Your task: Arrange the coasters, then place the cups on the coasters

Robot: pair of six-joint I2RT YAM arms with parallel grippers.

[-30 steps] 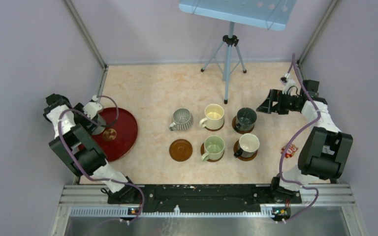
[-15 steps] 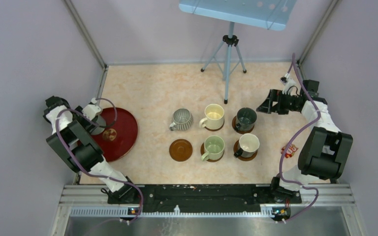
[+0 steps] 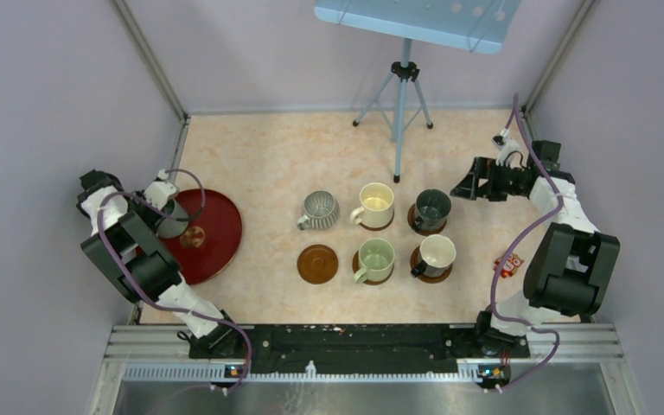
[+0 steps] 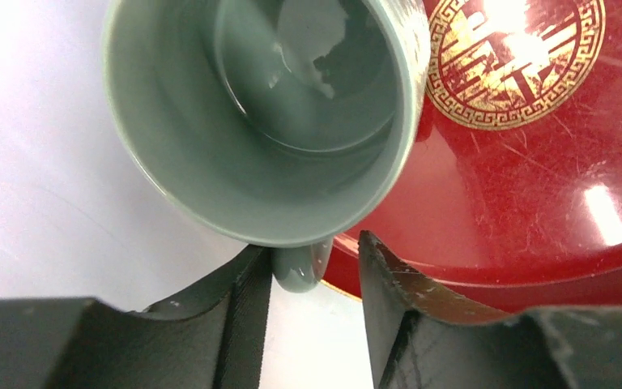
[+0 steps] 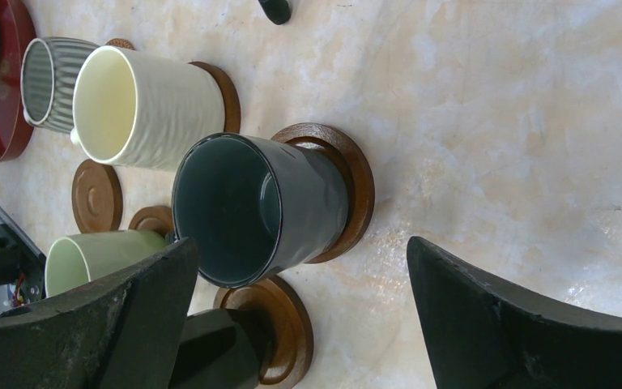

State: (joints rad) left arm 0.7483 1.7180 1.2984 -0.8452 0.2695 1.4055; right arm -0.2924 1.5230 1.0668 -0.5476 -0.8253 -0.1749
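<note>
The left arm has lowered slightly at the left of the overhead view over the past second. The left gripper (image 4: pixel 314 247) has narrowed from wide open to a slim gap. Its fingers now flank the handle (image 4: pixel 298 274) of the grey cup (image 4: pixel 259 121), at bottom centre of the left wrist view. One finger sits against the handle and the other stands just clear, so the jaws are part open and not clamped. The grey cup stands upright on the red tray (image 4: pixel 534 186) near its rim, beside the tray's gold emblem (image 4: pixel 514 61). Seen from overhead, cup and tray lie at middle left, well apart from the other cups.

The right gripper (image 5: pixel 301 251), at upper right of the overhead view, has not moved. Its jaws are spread wide and hold nothing. In the right wrist view they frame the dark green cup (image 5: pixel 251 207), which stands on a coaster (image 5: pixel 348 174).

At centre of the overhead view the cups form two rows on the table (image 3: pixel 259 156). The upper row holds the ribbed cup (image 3: pixel 320 210), the cream cup (image 3: pixel 376 205) and the dark green cup. Below them lie a bare coaster (image 3: pixel 317 264), the pale green cup (image 3: pixel 375 258) and the white-lined cup (image 3: pixel 437 253). A coaster shows under four of the cups, and only a brown sliver shows by the ribbed cup in the right wrist view. A tripod (image 3: pixel 402 112) stands at upper centre, and a small red wrapper (image 3: pixel 508 264) lies near the right arm.
</note>
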